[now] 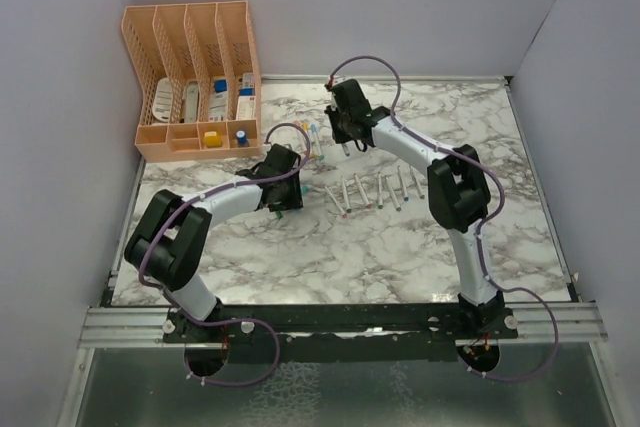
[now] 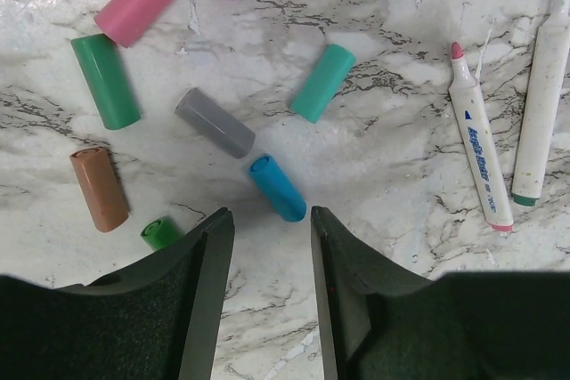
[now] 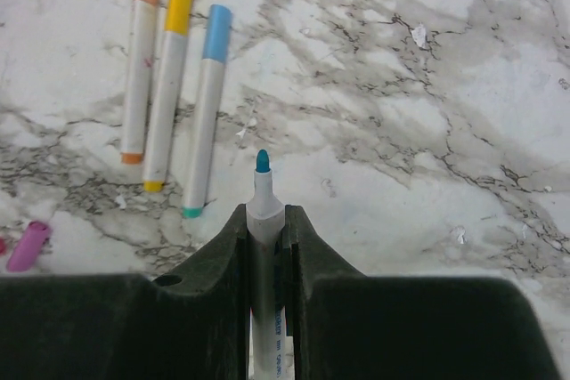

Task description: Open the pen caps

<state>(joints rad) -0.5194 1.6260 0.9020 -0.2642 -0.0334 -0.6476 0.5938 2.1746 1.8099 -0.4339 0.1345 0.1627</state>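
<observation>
Blue cap (image 2: 277, 188) lies just beyond wide left end effector (image 2: 271, 215); right end effector (image 3: 265, 213) seemingly pinches pen (image 3: 263, 182).

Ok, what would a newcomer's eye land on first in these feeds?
Probably the right gripper, its fingers shut on an uncapped blue-tipped pen pointing away over the marble table. Next, the scatter of loose caps under the open left gripper, the blue cap just ahead of it. In the top view, the peach organiser at the far left stands out.
</observation>
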